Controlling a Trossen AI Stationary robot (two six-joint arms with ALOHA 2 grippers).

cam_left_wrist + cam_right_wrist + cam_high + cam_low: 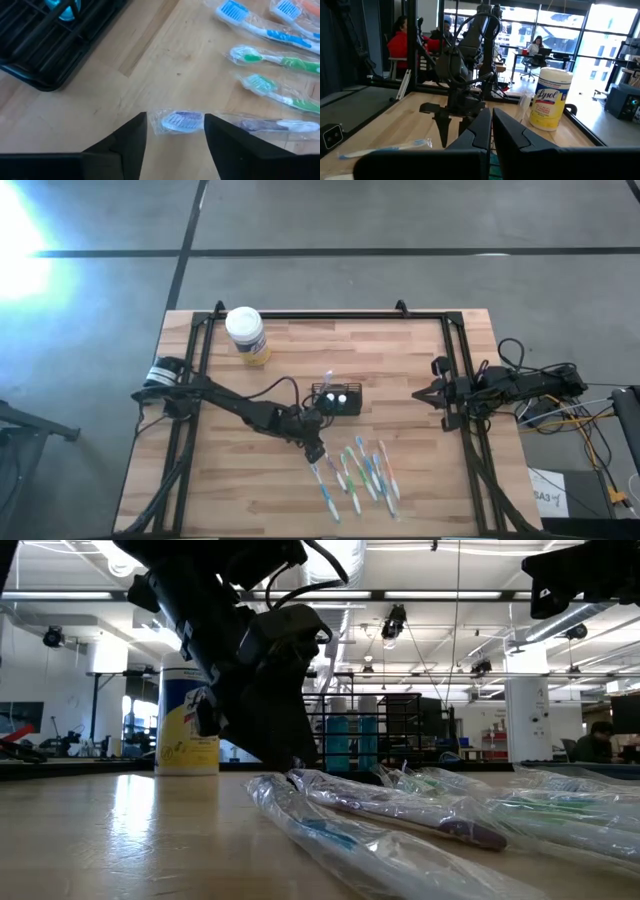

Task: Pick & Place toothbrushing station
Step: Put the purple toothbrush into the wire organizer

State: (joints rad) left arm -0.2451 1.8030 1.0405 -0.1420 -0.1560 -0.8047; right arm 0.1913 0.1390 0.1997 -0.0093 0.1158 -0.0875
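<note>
Black toothbrushing station (336, 399) sat mid-table (420, 480). Just beside it, left gripper (175, 131) lowered with jaws apart astride a wrapped purple toothbrush (210, 121). Right gripper (416, 394) parked at right edge, jaws closed, empty.

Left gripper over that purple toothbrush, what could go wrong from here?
1. The left gripper has its jaws open astride the head of the wrapped purple toothbrush; closing there may catch only the loose wrapper, which could slip.
2. A green toothbrush lies close beside it, so a lift or drag might disturb it.
3. The black toothbrushing station sits near, so a swing toward it could knock it.
</note>
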